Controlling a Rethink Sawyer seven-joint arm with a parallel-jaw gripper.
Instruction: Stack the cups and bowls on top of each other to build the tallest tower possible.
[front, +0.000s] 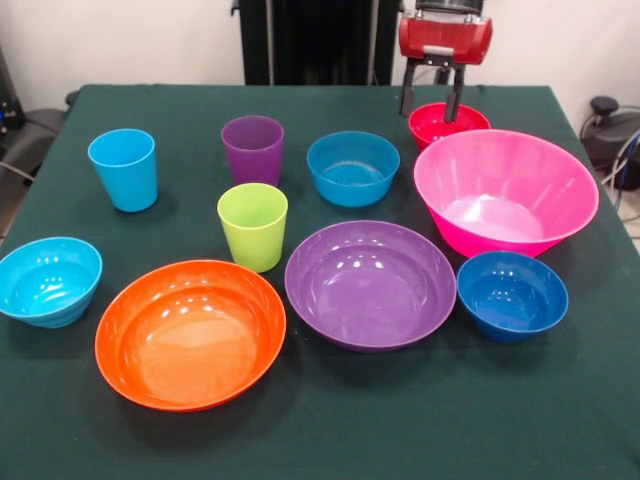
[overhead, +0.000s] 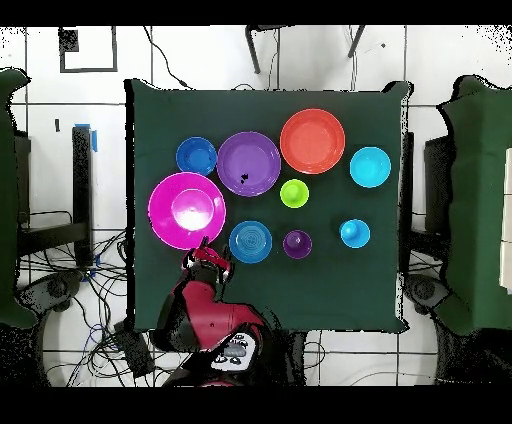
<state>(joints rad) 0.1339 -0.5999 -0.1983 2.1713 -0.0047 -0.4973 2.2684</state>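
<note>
I saw a green-clothed table (front: 320, 440) carrying three cups (front: 252, 226). Seven bowls (front: 370, 284) sat separately around them, none stacked.

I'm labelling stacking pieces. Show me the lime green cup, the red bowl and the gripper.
lime green cup (front: 252, 230): front view, outer wall.
red bowl (front: 432, 128): front view, inside wall left of the fingers.
gripper (front: 432, 104): front view, midway between its open fingertips.

On the tabletop (front: 330, 440) the back row runs left to right: outer cup (front: 121, 168), second cup (front: 252, 148), middle small bowl (front: 352, 167), corner small bowl (front: 440, 120). The third cup (front: 252, 225) stands before the second cup, and the deep bowl (front: 505, 190) before the corner small bowl. The front row runs left to right: left-end small bowl (front: 48, 280), left wide bowl (front: 190, 332), right wide bowl (front: 370, 283), right-end small bowl (front: 512, 294).
</note>
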